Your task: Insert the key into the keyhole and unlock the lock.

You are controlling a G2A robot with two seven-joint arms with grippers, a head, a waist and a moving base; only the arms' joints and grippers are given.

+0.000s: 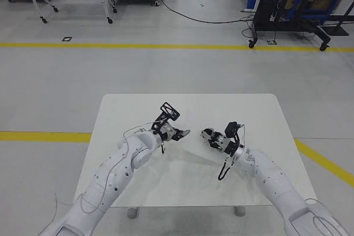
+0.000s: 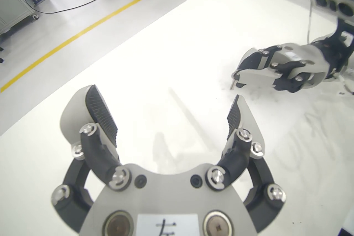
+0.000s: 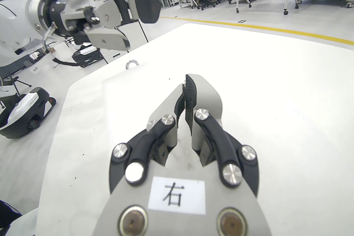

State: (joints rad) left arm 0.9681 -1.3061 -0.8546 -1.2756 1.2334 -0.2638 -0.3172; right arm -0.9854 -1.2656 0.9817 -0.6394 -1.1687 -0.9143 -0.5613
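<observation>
While right gripper (image 2: 237, 74) pinches key (image 2: 233, 84), left gripper (image 2: 166, 96) agape, apart

Top view overhead of table (image 1: 194, 106), wrist views close, low (facing each other)

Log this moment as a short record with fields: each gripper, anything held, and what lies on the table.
left gripper: open, nothing between its fingers, above the table
right gripper: shut, close to the tabletop, tip towards the left gripper
held: thin metal piece sticking out at the right gripper's tip, possibly the key
on table: small metal ring lying by a table edge, near the left gripper; too small to tell what it is
task state: key not yet inserted
</observation>
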